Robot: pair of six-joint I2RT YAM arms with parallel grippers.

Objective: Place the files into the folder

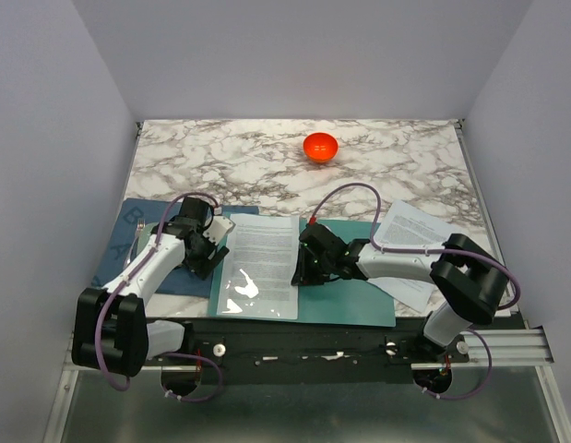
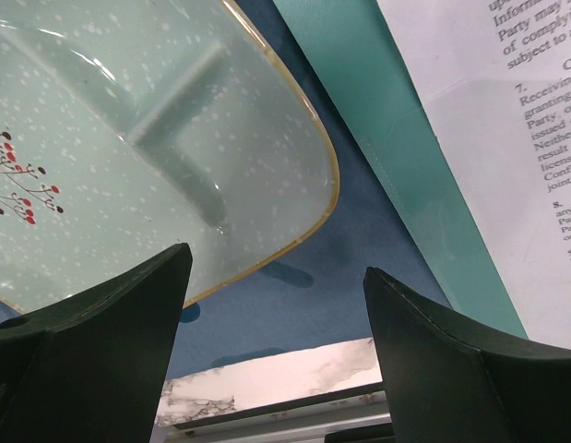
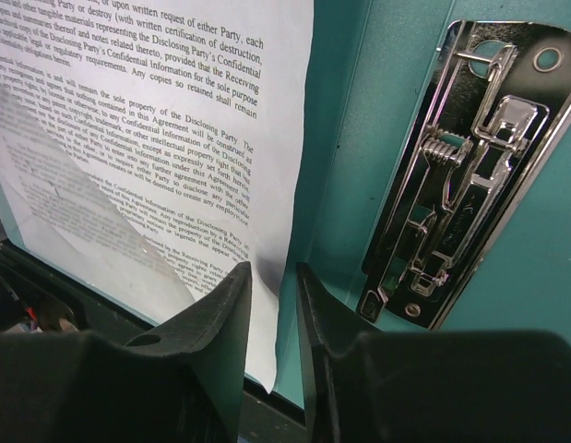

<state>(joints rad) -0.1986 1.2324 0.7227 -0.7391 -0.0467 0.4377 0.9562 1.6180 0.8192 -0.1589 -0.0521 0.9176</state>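
The teal folder (image 1: 359,295) lies open at the near table edge, its metal clip (image 3: 460,175) showing in the right wrist view. One printed file sheet (image 1: 262,258) lies on the folder's left half, under a glossy pocket. More file sheets (image 1: 419,231) lie under the right arm, at the folder's right edge. My right gripper (image 1: 303,268) is at this sheet's right edge. In the right wrist view (image 3: 274,281) its jaws stand narrowly apart astride the slightly lifted paper edge (image 3: 267,231). My left gripper (image 1: 209,249) is open and empty, left of the folder.
A pale mint plate (image 2: 128,138) rests on a dark blue cloth mat (image 2: 303,305) under the left gripper. The folder's teal edge (image 2: 405,166) and the sheet (image 2: 506,138) lie beside them. A red bowl (image 1: 320,146) stands at the back of the marble table.
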